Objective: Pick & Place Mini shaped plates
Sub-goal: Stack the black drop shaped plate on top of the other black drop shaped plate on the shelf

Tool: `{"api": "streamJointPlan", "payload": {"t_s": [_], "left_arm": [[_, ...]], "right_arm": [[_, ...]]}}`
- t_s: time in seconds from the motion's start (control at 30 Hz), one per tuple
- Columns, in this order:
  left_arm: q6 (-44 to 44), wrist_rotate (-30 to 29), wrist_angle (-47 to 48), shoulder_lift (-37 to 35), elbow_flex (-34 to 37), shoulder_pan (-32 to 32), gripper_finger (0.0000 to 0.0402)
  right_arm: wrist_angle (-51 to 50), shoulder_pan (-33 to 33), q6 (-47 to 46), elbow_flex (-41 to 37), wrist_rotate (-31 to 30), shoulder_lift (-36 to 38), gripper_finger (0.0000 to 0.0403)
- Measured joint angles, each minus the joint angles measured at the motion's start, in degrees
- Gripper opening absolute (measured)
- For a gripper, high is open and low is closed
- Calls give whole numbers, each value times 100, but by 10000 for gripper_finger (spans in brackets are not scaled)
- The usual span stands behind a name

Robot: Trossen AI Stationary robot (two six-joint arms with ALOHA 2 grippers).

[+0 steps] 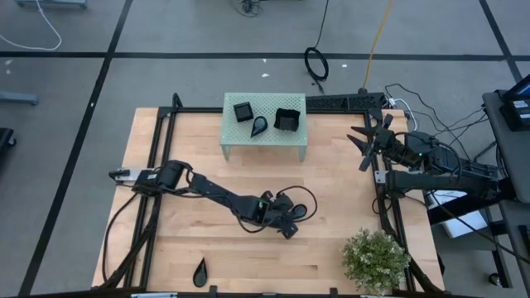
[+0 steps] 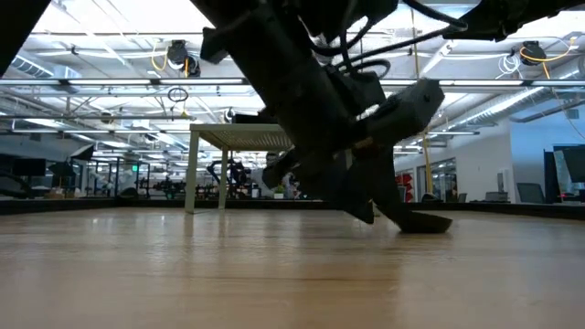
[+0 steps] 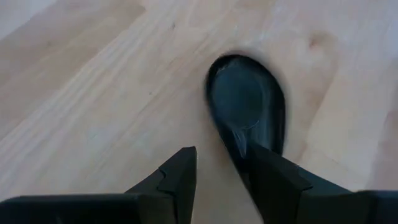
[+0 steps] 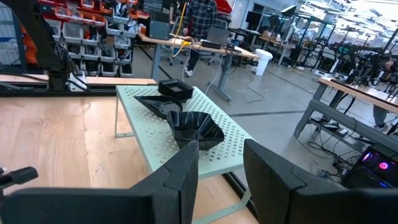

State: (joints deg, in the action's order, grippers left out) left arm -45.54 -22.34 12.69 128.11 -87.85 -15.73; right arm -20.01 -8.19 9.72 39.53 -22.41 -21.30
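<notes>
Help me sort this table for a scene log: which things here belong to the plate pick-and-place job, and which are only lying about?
Job:
- teardrop plate at the left gripper, fingers open
- teardrop plate at the table's near edge
- square plate, leaf plate, wavy plate on the green stand

Lying about:
- potted plant
- right gripper, idle, open
</notes>
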Motion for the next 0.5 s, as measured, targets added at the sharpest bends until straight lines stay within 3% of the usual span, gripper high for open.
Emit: {"api": "streamJointPlan", "payload": {"t_s": [0.13, 0.37, 0.5], "left_arm": [[-2, 158, 32, 20, 2, 40, 118], [-176, 510, -73, 18, 0, 172, 12], [-321, 754, -258, 16, 0, 225, 8]], "right_arm": [[0, 0, 0, 2, 1, 0, 116], [-1, 0, -1, 2, 1, 0, 116], [0, 0, -2, 0, 2, 0, 116]]}}
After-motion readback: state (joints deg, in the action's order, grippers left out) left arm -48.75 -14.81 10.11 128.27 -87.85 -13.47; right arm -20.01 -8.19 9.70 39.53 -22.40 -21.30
